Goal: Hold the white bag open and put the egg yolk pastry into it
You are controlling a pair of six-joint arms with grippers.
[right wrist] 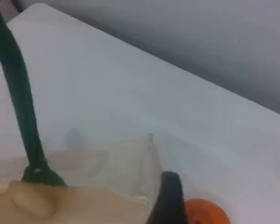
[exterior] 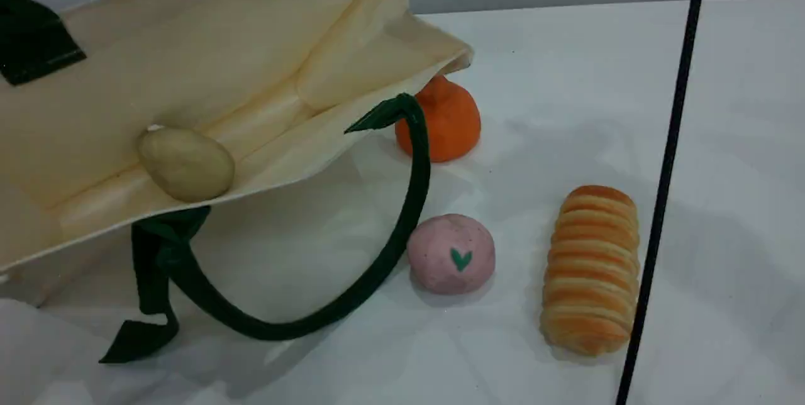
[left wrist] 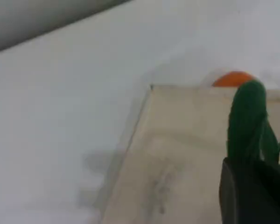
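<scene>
- The white bag point(exterior: 207, 59) is lifted by its upper rim. It tips with its mouth open toward the scene camera, and its lower wall slopes down to the table point(exterior: 566, 65).
- The left claw point(left wrist: 252, 196) is out of the scene view. Its wrist view shows it together, clamped on the bag's upper handle point(left wrist: 246, 121), with the green rope rising straight out of its dark tip.
- The egg yolk pastry point(exterior: 186, 163) lies inside the bag on the lower inner wall, just behind the lower rim.
- The lower handle point(exterior: 412, 204) hangs from the bag's lower rim and loops onto the table.
- The orange pear-shaped piece point(exterior: 443, 122) sits just beside the bag's right corner, partly tucked under it.
- The pink dome point(exterior: 451, 254) lies just beside the loop of the bag's lower handle; I cannot tell whether they touch.
- The striped bread roll point(exterior: 591, 270) is well apart from the bag, to its right.
- The right claw point(right wrist: 170, 200) is above the bag's right corner, together and holding nothing.
- Judgement: the pastry is in, so the placing step looks done and only the finish remains.
- The next move calls for the right claw to keep clear of the bag's handles. The left claw should lower the bag gently, because the pastry rests on a slope close to the rim and could roll out.
</scene>
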